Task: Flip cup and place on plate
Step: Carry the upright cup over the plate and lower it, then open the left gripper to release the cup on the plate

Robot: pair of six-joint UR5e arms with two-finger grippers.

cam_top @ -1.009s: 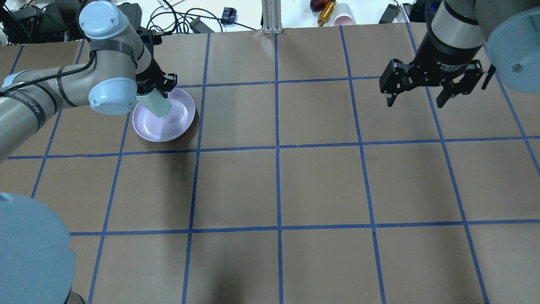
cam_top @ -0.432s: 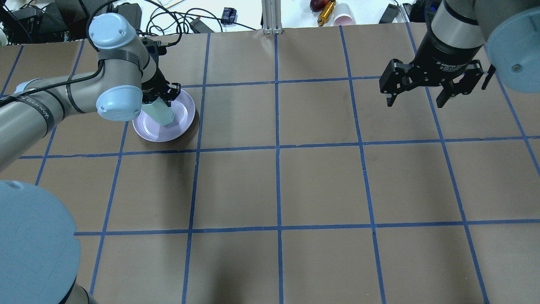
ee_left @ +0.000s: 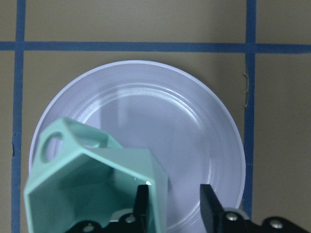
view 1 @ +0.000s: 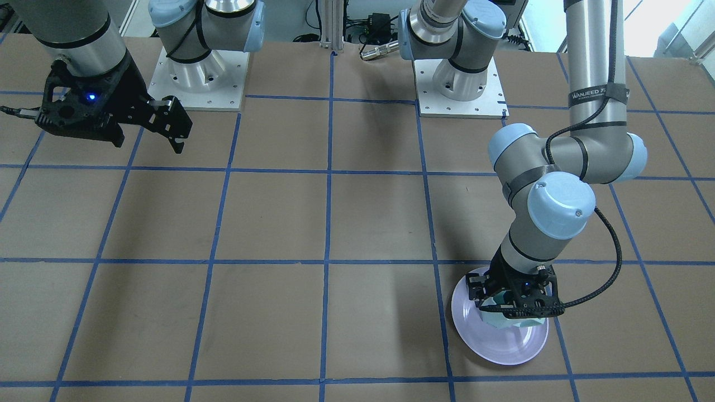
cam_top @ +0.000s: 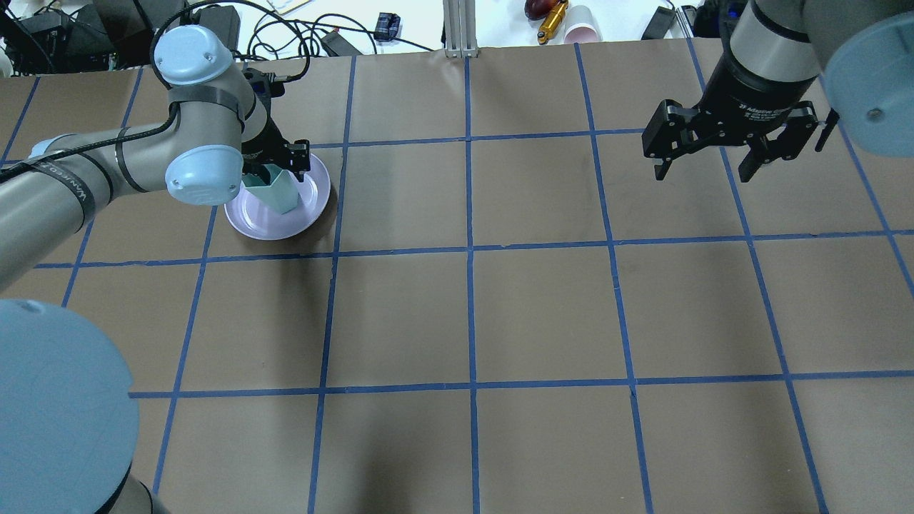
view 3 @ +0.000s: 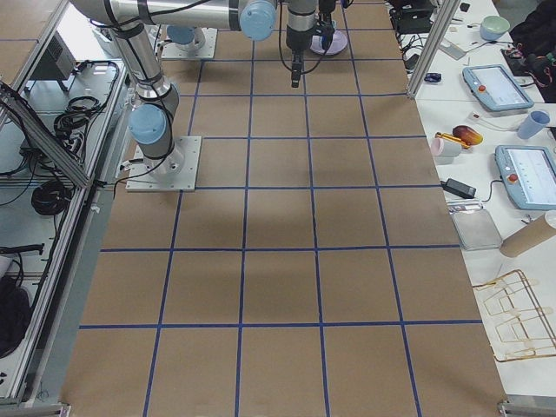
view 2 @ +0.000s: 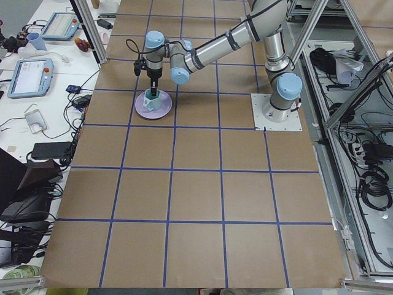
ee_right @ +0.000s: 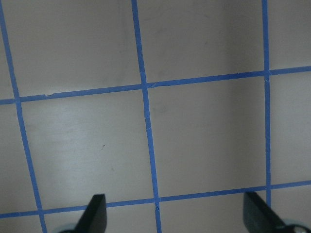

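Observation:
The pale mint-green cup (cam_top: 283,190) stands upright, mouth up, on the lavender plate (cam_top: 250,218) at the table's far left. In the left wrist view the cup (ee_left: 92,179) shows its teal inside, with the handle at the upper left, over the plate (ee_left: 194,121). My left gripper (ee_left: 175,204) straddles the cup's wall. One finger is inside against the wall. The other is outside, with a strip of plate showing between it and the wall. In the front view it (view 1: 516,304) hangs over the cup (view 1: 511,321). My right gripper (cam_top: 705,175) is open and empty, high at the far right.
The table is brown paper with a blue tape grid (cam_top: 469,246). Cables, a pink cup (cam_top: 582,25) and small items lie beyond the far edge. The right wrist view shows only bare grid (ee_right: 146,121) under the open right gripper (ee_right: 176,208).
The left arm has turned the cup from tilted to upright and set it down on the plate. The fingers now stand apart around its wall. The right arm has not moved.

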